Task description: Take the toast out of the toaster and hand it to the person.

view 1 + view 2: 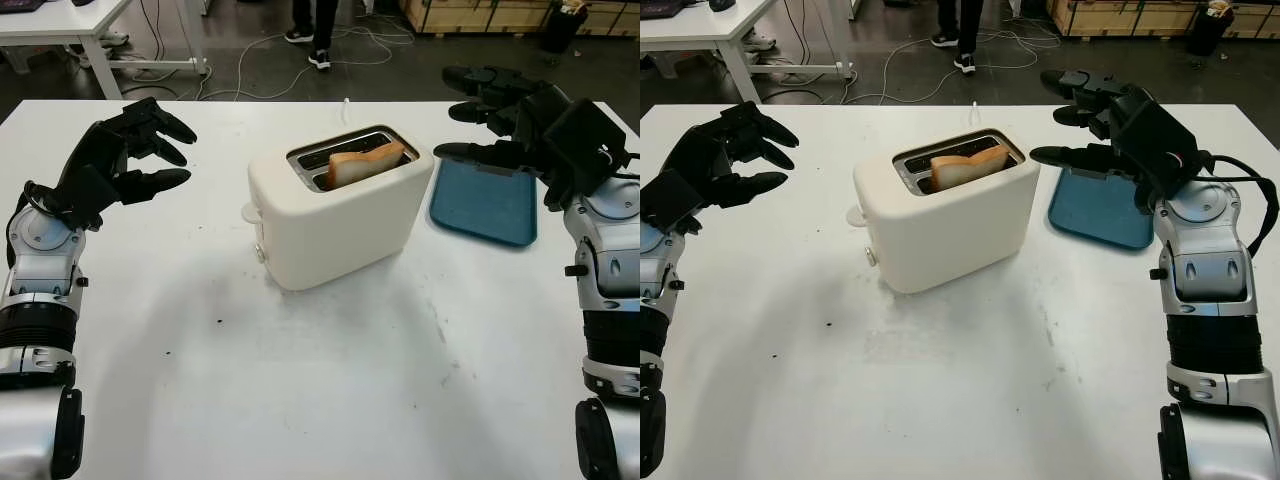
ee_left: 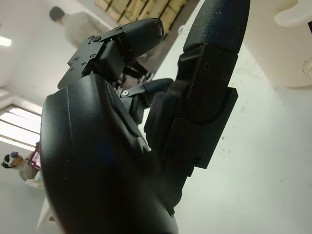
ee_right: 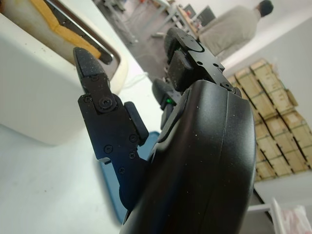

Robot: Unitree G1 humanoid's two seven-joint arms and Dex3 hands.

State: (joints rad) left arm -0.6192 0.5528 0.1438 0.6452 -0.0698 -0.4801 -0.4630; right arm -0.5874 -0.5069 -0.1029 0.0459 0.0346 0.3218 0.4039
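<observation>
A cream toaster (image 1: pixel 335 210) stands mid-table with a slice of toast (image 1: pixel 365 163) leaning out of its near slot. My right hand (image 1: pixel 480 115) hovers open to the right of the toaster, above a blue tray (image 1: pixel 485 205), holding nothing. My left hand (image 1: pixel 150 150) is raised open at the left side of the table, well apart from the toaster. In the right wrist view the toaster's top (image 3: pixel 29 68) with the toast's edge (image 3: pixel 53 24) lies just beyond my fingers (image 3: pixel 105 122).
The white table (image 1: pixel 320 380) has bare room in front of the toaster. A person's legs (image 1: pixel 315 30) stand on the floor beyond the far edge, among cables. Another white desk (image 1: pixel 60 30) is at the back left, and wooden crates (image 1: pixel 480 15) at the back right.
</observation>
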